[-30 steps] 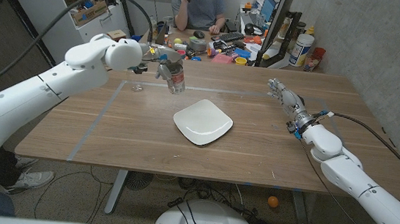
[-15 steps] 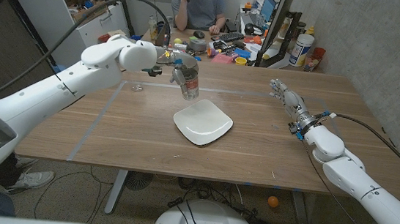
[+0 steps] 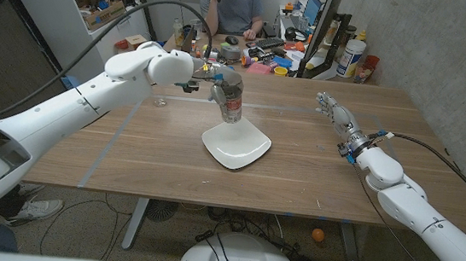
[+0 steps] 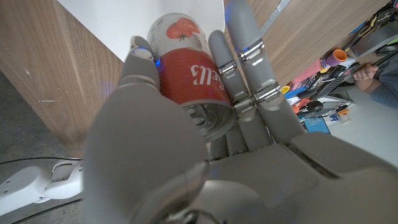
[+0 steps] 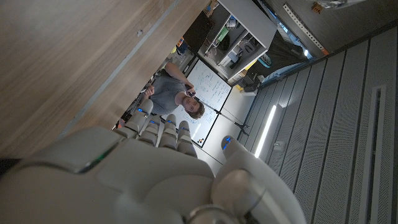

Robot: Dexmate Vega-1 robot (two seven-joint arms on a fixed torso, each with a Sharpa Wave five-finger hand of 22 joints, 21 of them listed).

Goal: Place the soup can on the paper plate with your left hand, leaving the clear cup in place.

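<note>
Over the paper plate, head view, my left hand grips the soup can aloft; my right hand waits empty, fingers apart. At my left wrist, fingers clasp the can.

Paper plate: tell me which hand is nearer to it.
Left. The left hand holds the soup can just above the paper plate's far edge. The right hand waits well off to the plate's right side, holding nothing.
</note>
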